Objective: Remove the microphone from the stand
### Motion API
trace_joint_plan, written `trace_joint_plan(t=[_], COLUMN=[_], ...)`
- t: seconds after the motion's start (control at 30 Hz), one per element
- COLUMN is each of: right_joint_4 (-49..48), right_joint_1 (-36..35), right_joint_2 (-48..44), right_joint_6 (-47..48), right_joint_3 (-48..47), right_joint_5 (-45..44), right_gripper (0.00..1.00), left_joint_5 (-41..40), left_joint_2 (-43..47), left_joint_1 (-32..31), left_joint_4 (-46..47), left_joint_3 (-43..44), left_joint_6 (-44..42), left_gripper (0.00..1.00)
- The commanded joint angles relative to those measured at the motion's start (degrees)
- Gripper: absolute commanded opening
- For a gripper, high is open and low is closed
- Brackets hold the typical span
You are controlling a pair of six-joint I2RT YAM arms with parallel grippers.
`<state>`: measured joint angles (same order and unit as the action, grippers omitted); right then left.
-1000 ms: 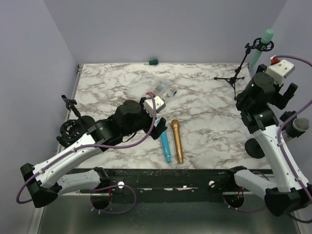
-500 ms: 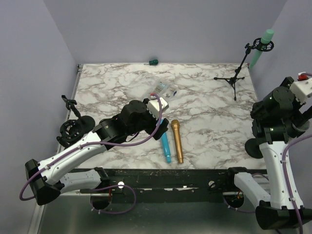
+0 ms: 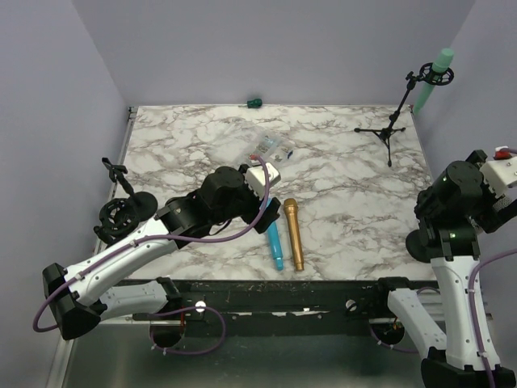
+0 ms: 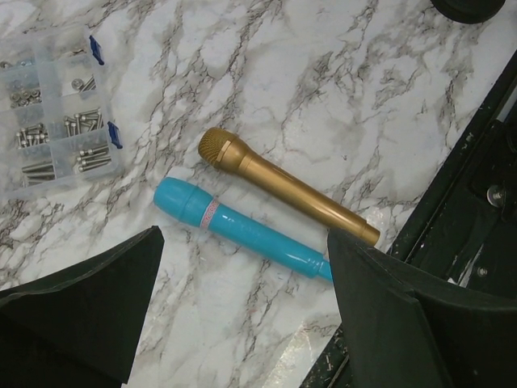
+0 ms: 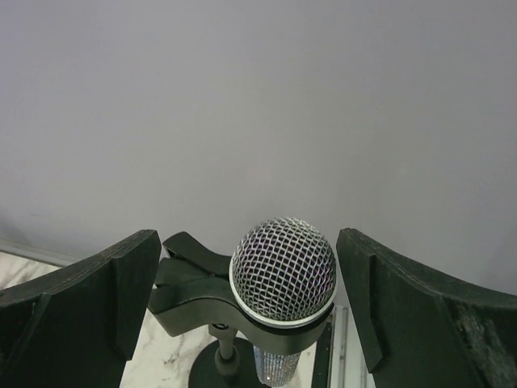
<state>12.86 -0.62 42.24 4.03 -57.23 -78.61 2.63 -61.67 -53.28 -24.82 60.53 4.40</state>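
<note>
A silver mesh-headed microphone (image 5: pixel 283 271) sits in the black clip of a round-based stand (image 5: pixel 198 295). My right gripper (image 5: pixel 246 242) is open, one finger on each side of the mesh head, touching nothing. In the top view the right arm (image 3: pixel 456 202) hides this microphone; only the stand's base (image 3: pixel 418 245) shows. My left gripper (image 4: pixel 246 242) hangs open and empty above a blue microphone (image 4: pixel 242 229) and a gold one (image 4: pixel 287 186) lying side by side on the marble.
A mint-green microphone (image 3: pixel 440 69) sits in a tripod stand (image 3: pixel 390 129) at the back right. An empty black stand (image 3: pixel 121 214) is at the left edge. A clear box of screws (image 3: pixel 269 147) lies mid-table. A green-handled tool (image 3: pixel 254 103) lies by the back wall.
The right arm has swung right and toward the near edge, over the near-right stand, now covering the silver microphone in the top view. The left arm barely moved and stays over the blue microphone.
</note>
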Motion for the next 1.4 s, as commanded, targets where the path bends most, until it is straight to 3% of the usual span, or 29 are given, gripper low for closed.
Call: trace_joint_plan(t=[0.0,0.33,0.37,0.47,0.6,0.83,1.03,1.37], right_joint_4=[6.17,7.18,7.18,7.21,6.63,9.29,9.55,-0.02], right_joint_1=[0.31,0.29,0.31,0.36,0.36,0.35,0.29,0.32], right_joint_2=[-1.03,-0.26,-0.47,-0.97,-0.33,2.09,4.94,11.3], right_joint_6=[-6.7,-9.28,-9.31,-9.12,-9.1,-11.25,-13.54,-15.04], right_joint_3=[2.33,3.47,3.22,2.31,1.44,-2.94,-5.99,-4.38], right_joint_5=[-1.27,-1.06,-0.95,0.26,4.7,23.9,42.28,74.9], right_gripper=[1.0,0.99,0.95,0.72,0.55,0.28,0.11,0.06], left_joint_5=[1.66,1.59,1.66,1.85,1.94,1.73,0.45,-0.33], left_joint_2=[0.85,1.72,1.8,1.99,2.49,3.16,2.87,1.05], left_joint_1=[-0.34,-0.42,-0.42,-0.42,-0.42,-0.42,-0.42,-0.42], left_joint_4=[1.38,1.34,1.36,1.2,0.95,0.99,0.53,1.09], left_joint_3=[-0.49,-0.43,-0.49,-0.33,-0.13,0.01,0.17,-0.48], left_joint_6=[0.56,0.28,0.34,0.28,0.3,0.33,-0.12,-0.23], left_gripper=[0.86,0.86,0.86,0.86,0.86,0.86,0.86,0.87])
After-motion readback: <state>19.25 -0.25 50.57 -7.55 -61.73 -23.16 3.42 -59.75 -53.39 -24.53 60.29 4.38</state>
